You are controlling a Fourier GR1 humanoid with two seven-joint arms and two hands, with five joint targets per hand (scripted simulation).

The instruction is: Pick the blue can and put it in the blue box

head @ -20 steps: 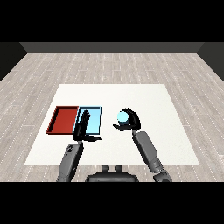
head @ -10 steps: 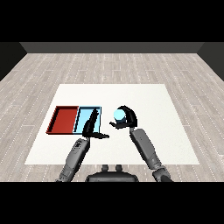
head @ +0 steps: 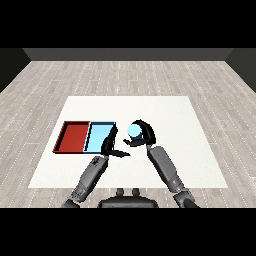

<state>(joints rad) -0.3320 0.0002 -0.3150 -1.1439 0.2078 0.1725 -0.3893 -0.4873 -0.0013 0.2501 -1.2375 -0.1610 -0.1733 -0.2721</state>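
Carry step: the can is already picked and is in transit toward the blue tray; placing is not yet done. Next move calls for bringing the two hands together, so the open left hand can take the can from the right hand.

Nearest, two grey forearms come in from the lower corners. The left black hand (head: pixel 111 148) sits at the near right corner of the light blue tray; its fingers look fairly straight and relaxed, holding nothing, with the thumb sticking out toward the other hand, though the hand is small and dark here, so that reading is tentative. It is moving right toward the can, to take it from the right hand.

Just to its right, the right black hand (head: pixel 144 136) is raised with the palm facing left, fingers and thumb curled round the small light blue cylindrical can (head: pixel 134 130), top end facing the camera. The can is held beside the tray, not over it.

Beyond the left hand lies the shallow light blue rectangular tray (head: pixel 98 138), and touching it on the far-left side the shallow red rectangular tray (head: pixel 73 136), both on the white table (head: pixel 170 110).
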